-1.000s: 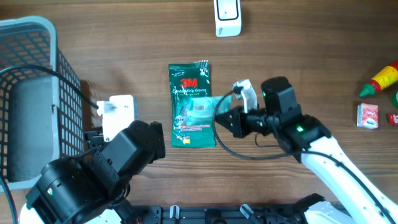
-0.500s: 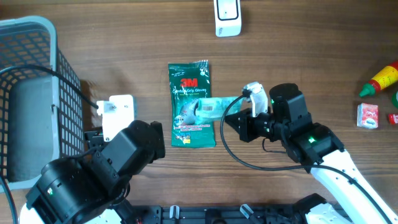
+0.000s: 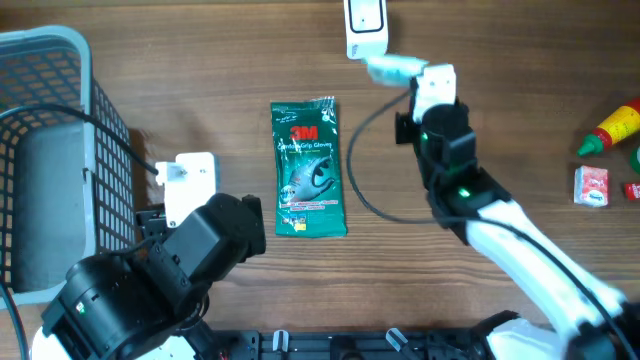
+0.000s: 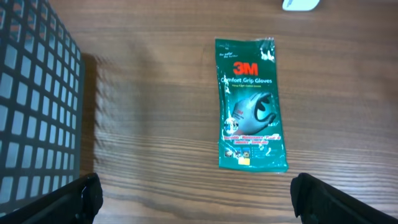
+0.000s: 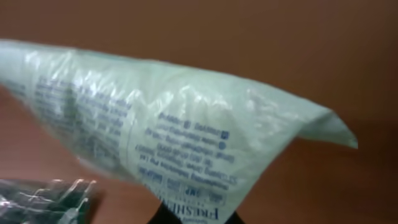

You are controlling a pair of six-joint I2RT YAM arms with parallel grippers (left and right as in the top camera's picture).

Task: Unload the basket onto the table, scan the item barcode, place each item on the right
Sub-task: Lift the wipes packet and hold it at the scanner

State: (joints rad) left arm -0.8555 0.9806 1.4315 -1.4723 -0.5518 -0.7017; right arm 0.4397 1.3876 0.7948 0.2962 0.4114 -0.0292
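If we start at the left edge of the overhead shot, we've got the grey basket (image 3: 60,60) filling that whole corner, with the black bulk of the left arm (image 3: 150,290) below it. Our left gripper (image 4: 196,202) hangs wide open with nothing in it. On its wrist cam we see the two dark fingertips (image 4: 74,196) poking in at the bottom corners, plus the basket and the green glove pack.

Just right of the basket sits the left arm's white camera mount. Next over, the green 3M glove pack (image 3: 308,165) lies flat on the table (image 3: 520,60), long side running up and down, well apart from both grippers.

Up at the top middle, the white scanner (image 3: 364,28) sits at the far edge. The item we care about, a pale green plastic packet (image 3: 388,68), is just below and right of the scanner, so close we can't tell if they touch. Our right gripper (image 3: 410,72) is clamped on the packet's right end, so it sticks out leftward toward the scanner. On the right wrist cam the packet fills the frame, crinkly with small print, pinched at its bottom edge.

Far right, we've got a red-and-yellow bottle (image 3: 615,128) and a small red-and-white carton (image 3: 590,186).
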